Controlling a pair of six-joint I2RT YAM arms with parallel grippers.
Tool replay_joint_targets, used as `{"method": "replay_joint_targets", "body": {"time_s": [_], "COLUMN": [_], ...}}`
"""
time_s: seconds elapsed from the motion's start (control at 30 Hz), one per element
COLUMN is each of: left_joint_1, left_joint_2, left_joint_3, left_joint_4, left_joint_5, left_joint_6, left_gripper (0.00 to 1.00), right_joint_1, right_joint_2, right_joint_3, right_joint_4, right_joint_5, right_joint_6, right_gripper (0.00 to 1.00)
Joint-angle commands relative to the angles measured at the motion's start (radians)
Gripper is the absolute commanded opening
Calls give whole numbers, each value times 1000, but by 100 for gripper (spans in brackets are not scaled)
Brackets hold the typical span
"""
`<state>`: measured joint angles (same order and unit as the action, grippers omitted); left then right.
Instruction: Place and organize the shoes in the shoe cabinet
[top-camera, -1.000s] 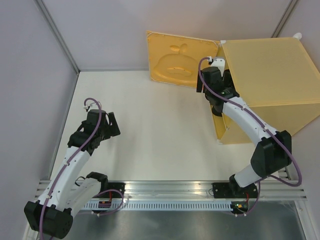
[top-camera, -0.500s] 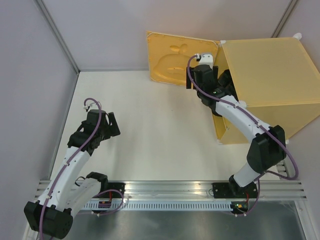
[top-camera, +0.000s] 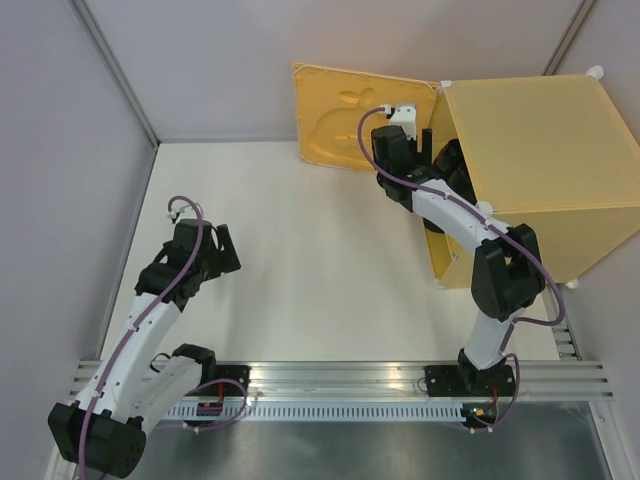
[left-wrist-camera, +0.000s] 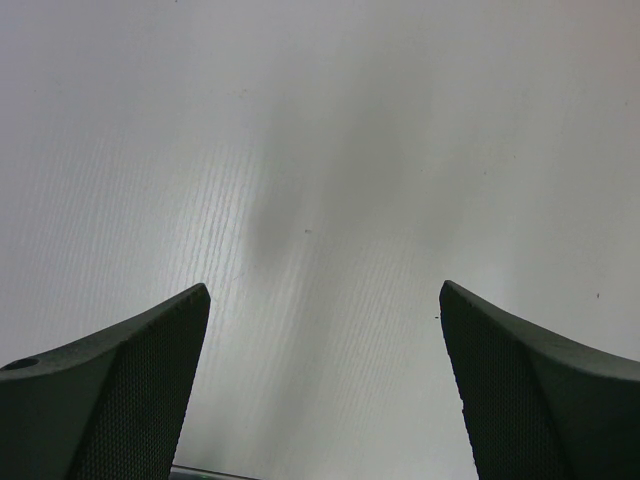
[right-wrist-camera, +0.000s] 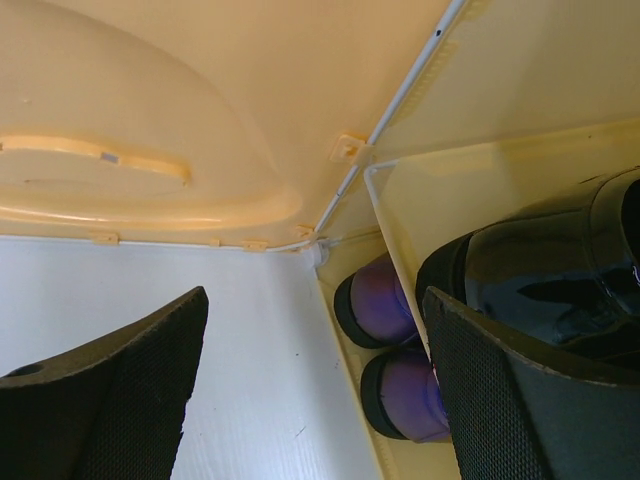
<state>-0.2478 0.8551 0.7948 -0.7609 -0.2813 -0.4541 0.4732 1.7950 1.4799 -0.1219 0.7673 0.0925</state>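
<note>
- Yellow-orange plastic, the shoe cabinet (top-camera: 540, 170) stands at the table's (top-camera: 300, 250) far right corner, its door (top-camera: 350, 125) swung open along the far edge.
- Inside, two purple shoes (right-wrist-camera: 378, 300) sit side by side, just beside a glossy black shoe (right-wrist-camera: 540, 270).
- The right gripper (right-wrist-camera: 315, 295) hovers at the opening, fingers spread wide.
- The left gripper (left-wrist-camera: 322, 288) hangs over the table's left side, fingers equally wide.

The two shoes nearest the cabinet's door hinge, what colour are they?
Purple shoes; the right wrist view shows them best.
</note>
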Motion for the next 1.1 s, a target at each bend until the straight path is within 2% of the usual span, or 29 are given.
{"method": "replay_joint_targets", "body": {"time_s": [0.0,0.3,1.07], "left_joint_1": [5,5,5], "left_joint_2": [-7,-7,-8], "left_joint_3": [-5,-5,-3], "left_joint_4": [29,29,31], "left_joint_5": [5,4,2], "left_joint_6": [28,28,26], "left_gripper": [98,98,98], "right_joint_1": [-18,-61,-102], "right_joint_2": [33,79,32], "right_joint_3": [54,65,28], "right_joint_4": [30,1,-33], "right_joint_5": [78,104,148], "right_joint_6": [-11,22,76], "right_gripper": [92,92,92]}}
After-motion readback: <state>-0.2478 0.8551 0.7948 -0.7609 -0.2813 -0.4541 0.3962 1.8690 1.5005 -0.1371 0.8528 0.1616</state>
